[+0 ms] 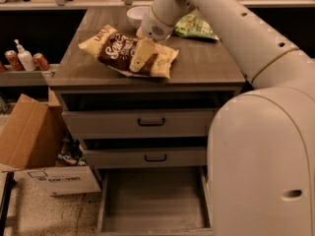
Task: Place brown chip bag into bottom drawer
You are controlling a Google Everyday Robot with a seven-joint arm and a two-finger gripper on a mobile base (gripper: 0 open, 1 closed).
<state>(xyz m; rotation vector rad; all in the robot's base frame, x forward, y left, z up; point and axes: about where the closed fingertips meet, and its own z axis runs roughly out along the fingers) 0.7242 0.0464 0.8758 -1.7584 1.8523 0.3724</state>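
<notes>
The brown chip bag (123,52) lies flat on the grey wood-grain cabinet top (206,65), dark brown in the middle with pale yellow ends. My gripper (140,58) reaches down from the upper right and rests on the bag's middle, covering part of it. The bottom drawer (152,203) is pulled out below, and its bare flat floor is empty. The two drawers above it, with black bar handles, are partly open.
A white bowl (137,15) and a green chip bag (195,27) sit at the back of the cabinet top. My arm's large white body (261,151) fills the right side. A cardboard box (27,132) and a white box (61,180) stand left of the drawers. Cans (40,61) stand on a left shelf.
</notes>
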